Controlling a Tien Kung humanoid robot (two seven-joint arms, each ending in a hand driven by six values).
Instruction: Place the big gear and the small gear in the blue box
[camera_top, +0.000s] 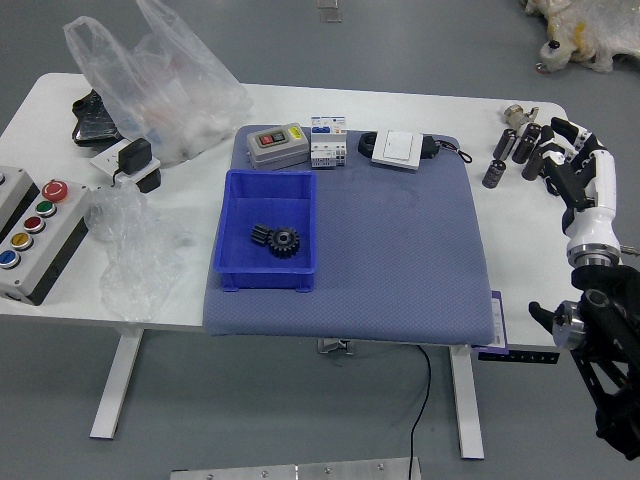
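Observation:
My right hand (578, 170) is over the table's right end with its fingers spread, holding nothing. Well to its left, the blue box (266, 279) stands on the grey-blue mat. Inside the box lie two dark gears side by side: the bigger toothed gear (284, 242) and, touching or nearly touching its left side, the smaller gear (261, 234). My left hand is out of view.
Behind the box are a grey device (277, 148), a white-and-blue block (328, 143) and a white square device (398, 149). Dark cylinders (526, 143) stand or lie at the right. Plastic bags (165, 90) and a button panel (45, 230) occupy the left.

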